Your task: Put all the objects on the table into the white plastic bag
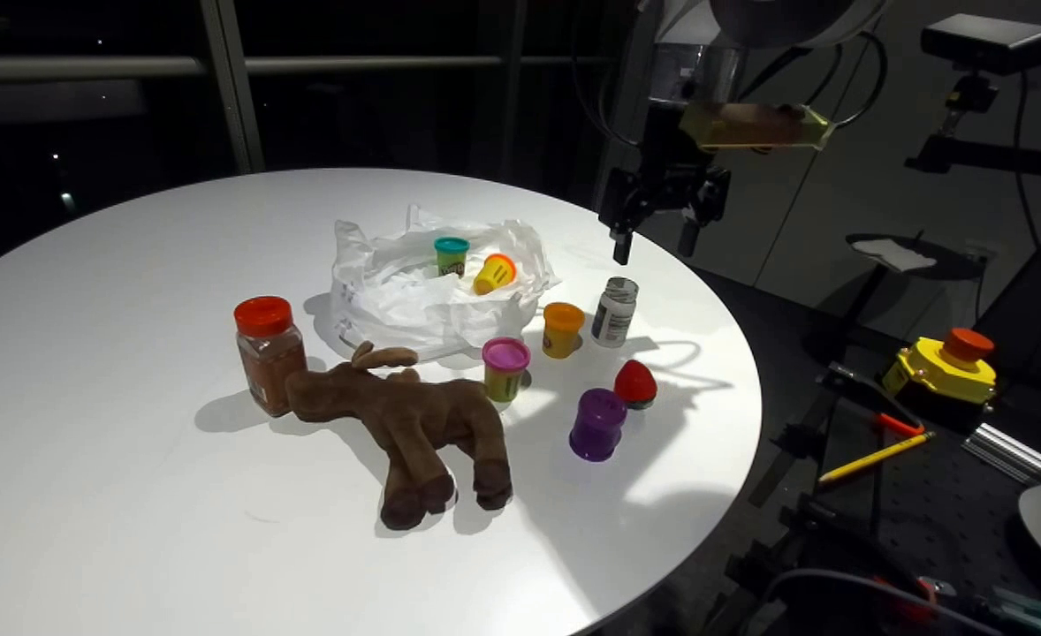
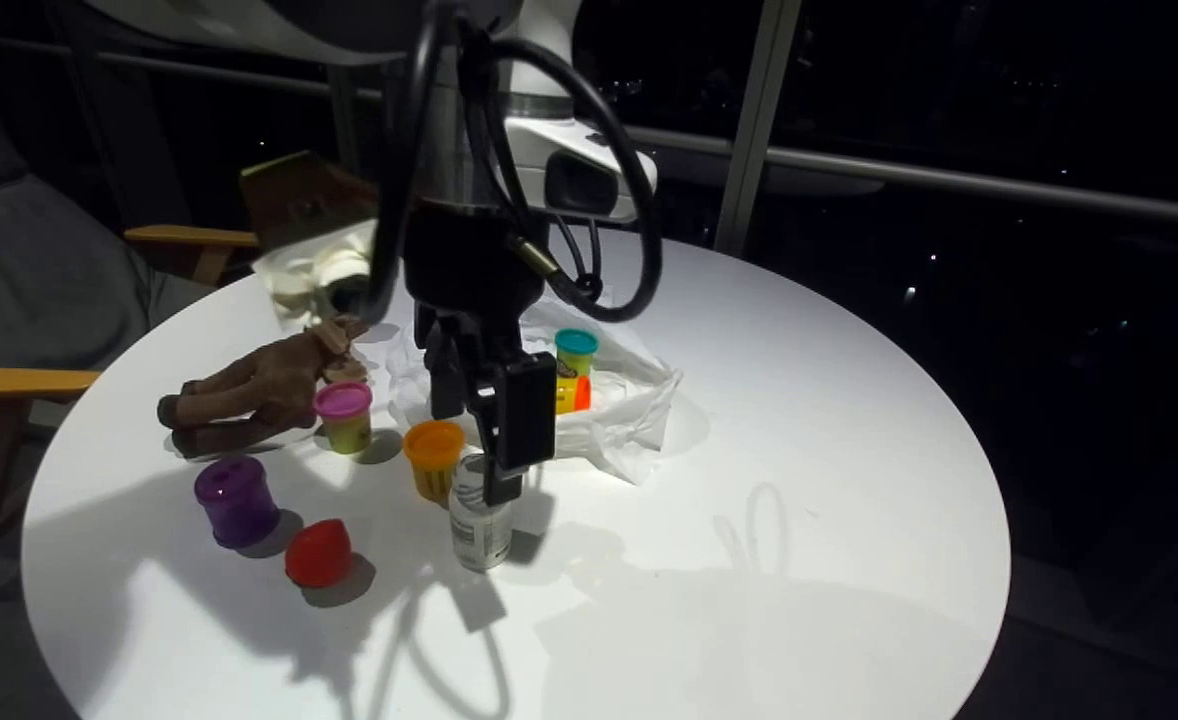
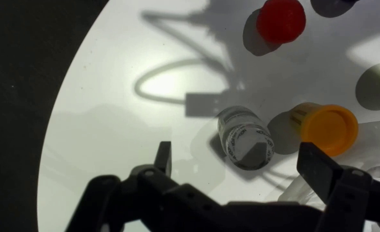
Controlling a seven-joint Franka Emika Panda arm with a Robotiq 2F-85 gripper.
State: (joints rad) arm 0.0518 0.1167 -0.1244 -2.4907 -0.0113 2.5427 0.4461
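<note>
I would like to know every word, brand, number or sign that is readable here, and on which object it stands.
"FOR YOUR": around the top of the small white bottle, wrist view; rest of the ring unclear.
Too small or blurred to read: the bottle's side label and the print on the teal-lidded tub, yellow tub, orange tub, pink-lidded tub and red-lidded jar.

Lab: emergency-stop button, camera
</note>
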